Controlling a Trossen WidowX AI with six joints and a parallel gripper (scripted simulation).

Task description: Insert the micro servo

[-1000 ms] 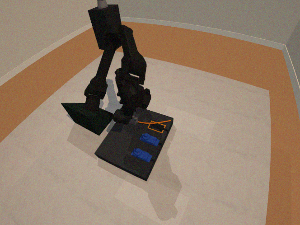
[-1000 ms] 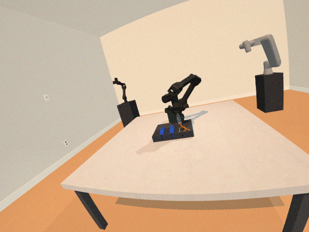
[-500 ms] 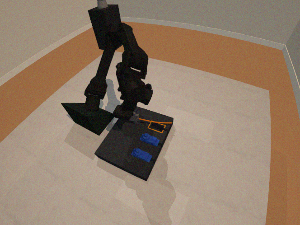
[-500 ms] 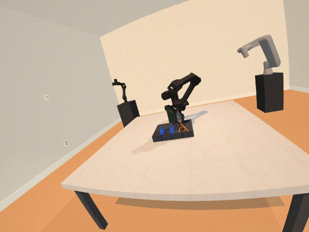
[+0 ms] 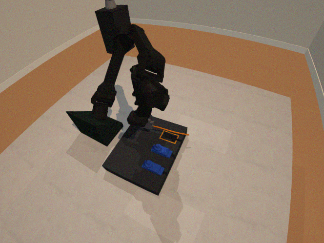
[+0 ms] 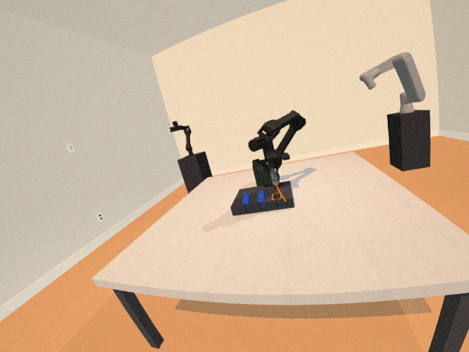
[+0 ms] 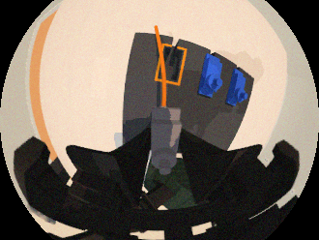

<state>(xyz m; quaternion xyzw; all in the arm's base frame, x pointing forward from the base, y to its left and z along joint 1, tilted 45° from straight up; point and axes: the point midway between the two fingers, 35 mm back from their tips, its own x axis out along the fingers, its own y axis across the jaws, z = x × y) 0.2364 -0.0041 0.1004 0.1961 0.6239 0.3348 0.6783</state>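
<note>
The loose servo (image 7: 165, 127) (image 6: 275, 176) is grey, with an orange cable (image 5: 171, 130) (image 6: 280, 192) (image 7: 162, 73). My gripper (image 7: 164, 132) is shut on its body. The servo is held a little above the dark deck (image 5: 120, 159) (image 6: 242, 210) (image 7: 140, 87), behind the marked pocket, with its shaft end toward the arm and the shaft facing the wrist camera. The pocket's orange outline (image 5: 167, 140) (image 7: 183, 67) surrounds an empty dark recess. The cable runs forward over the outline's left part in the wrist view, its free end beyond the deck's edge. In the top view the arm mostly hides the servo.
Two blue servos (image 5: 161, 150) (image 5: 152, 167) (image 6: 260, 196) (image 6: 246, 198) (image 7: 211, 76) (image 7: 237, 88) sit in the deck beside the marked pocket. A dark green wedge-shaped block (image 5: 96, 126) (image 6: 260, 173) stands behind the deck by the arm's base. Two other arms stand on pedestals beyond the table.
</note>
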